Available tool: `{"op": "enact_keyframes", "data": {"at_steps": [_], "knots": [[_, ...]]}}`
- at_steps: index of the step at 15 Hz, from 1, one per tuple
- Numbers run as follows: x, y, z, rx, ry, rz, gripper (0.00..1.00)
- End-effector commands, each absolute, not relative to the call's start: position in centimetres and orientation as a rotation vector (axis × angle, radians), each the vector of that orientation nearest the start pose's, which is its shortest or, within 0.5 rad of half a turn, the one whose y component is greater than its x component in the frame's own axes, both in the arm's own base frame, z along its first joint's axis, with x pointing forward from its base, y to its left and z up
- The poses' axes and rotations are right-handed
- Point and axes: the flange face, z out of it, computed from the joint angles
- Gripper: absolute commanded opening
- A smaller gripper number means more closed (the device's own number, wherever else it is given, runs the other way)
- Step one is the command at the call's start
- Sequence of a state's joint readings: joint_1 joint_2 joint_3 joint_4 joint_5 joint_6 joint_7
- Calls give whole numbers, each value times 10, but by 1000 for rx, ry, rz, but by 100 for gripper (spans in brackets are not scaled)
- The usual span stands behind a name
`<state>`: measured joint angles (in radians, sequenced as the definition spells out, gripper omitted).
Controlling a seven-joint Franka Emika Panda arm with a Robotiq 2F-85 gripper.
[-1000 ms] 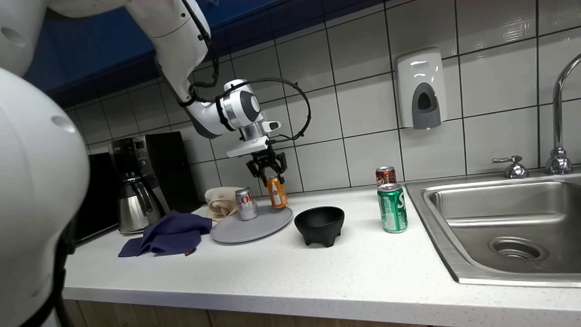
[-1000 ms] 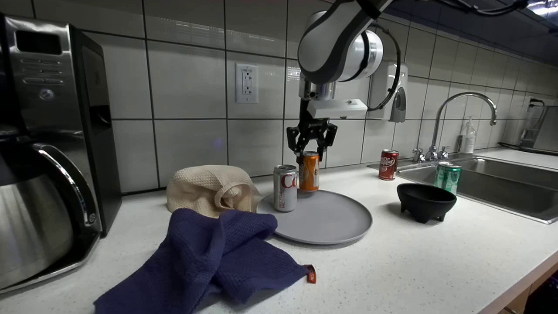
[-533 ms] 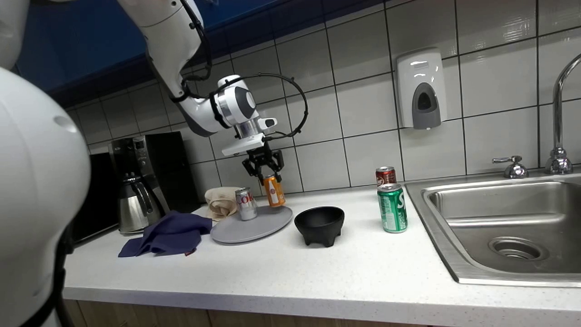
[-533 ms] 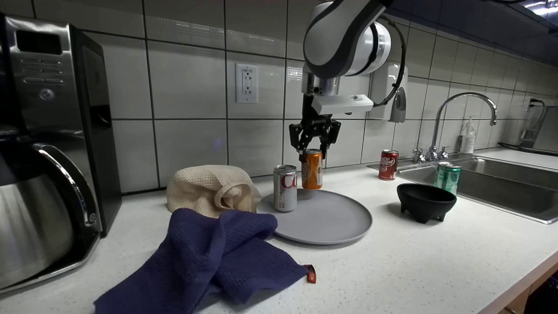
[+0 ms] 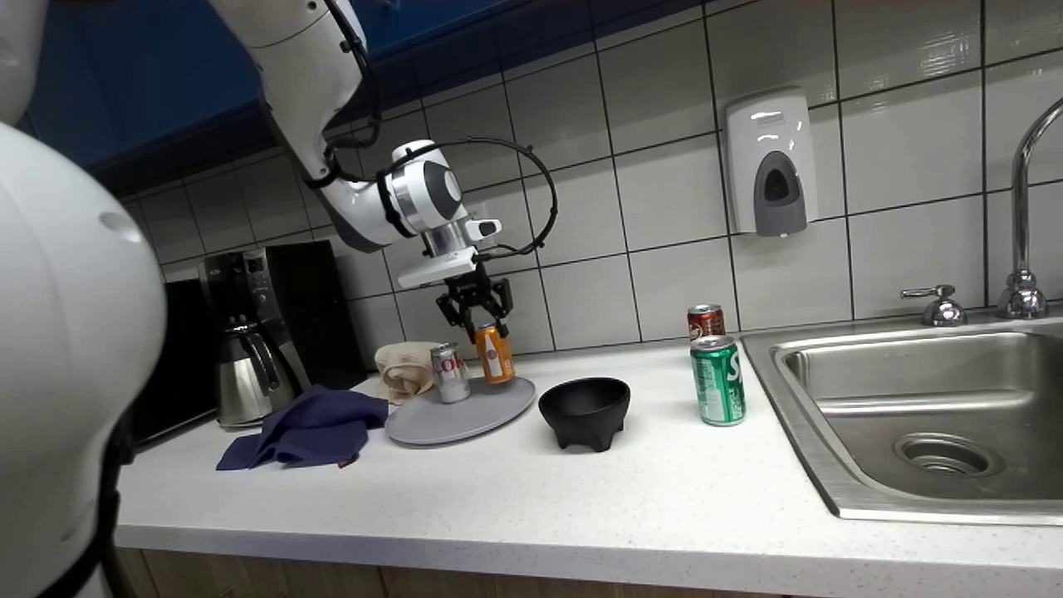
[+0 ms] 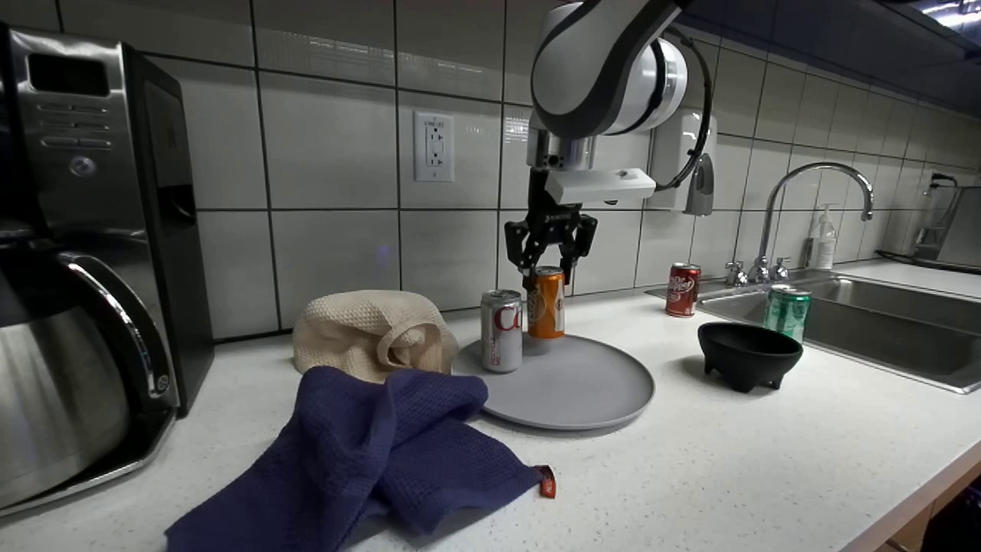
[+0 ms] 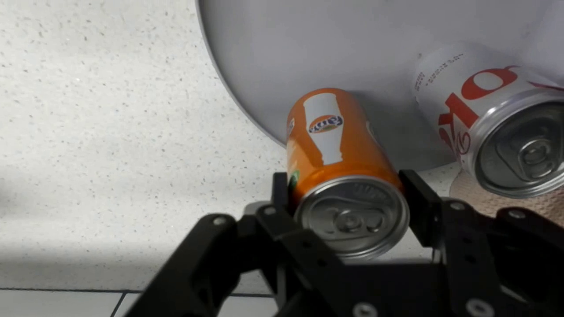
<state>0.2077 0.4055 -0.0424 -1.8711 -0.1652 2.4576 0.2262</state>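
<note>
My gripper (image 7: 343, 193) is shut on an orange Fanta can (image 7: 335, 127), with a finger on each side near its top. The can also shows in both exterior views (image 5: 495, 357) (image 6: 546, 307). It is slightly tilted and hangs low over the back edge of a grey round plate (image 6: 575, 391); its base looks just above the plate, but whether it touches is hard to tell. A silver Diet Coke can (image 6: 502, 337) stands upright on the plate beside it, a small gap away. In the wrist view the silver can (image 7: 476, 101) is on the right.
A beige cloth (image 6: 368, 330) and a blue cloth (image 6: 383, 460) lie by the plate. A black footed bowl (image 5: 585, 411), a green Sprite can (image 5: 718, 382) and a red Dr Pepper can (image 6: 682, 290) stand toward the sink (image 5: 805, 440). A coffee maker (image 5: 257, 332) and tiled wall border the counter.
The gripper with the orange can rose slightly, then came down a little toward the plate. In an exterior view it shifted left, closer to the silver can. The other things stayed put.
</note>
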Motion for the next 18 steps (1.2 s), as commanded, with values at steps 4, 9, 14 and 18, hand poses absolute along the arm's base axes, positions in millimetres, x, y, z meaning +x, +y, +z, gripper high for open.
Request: {"op": "enact_keyframes", "data": {"at_steps": [4, 9, 14, 18], "knots": [[633, 120, 325, -3217, -61, -343, 38], [629, 122, 315, -3205, -35, -318, 38], [625, 122, 309, -3201, -22, -296, 38], [624, 121, 307, -3206, -16, -287, 89]]}}
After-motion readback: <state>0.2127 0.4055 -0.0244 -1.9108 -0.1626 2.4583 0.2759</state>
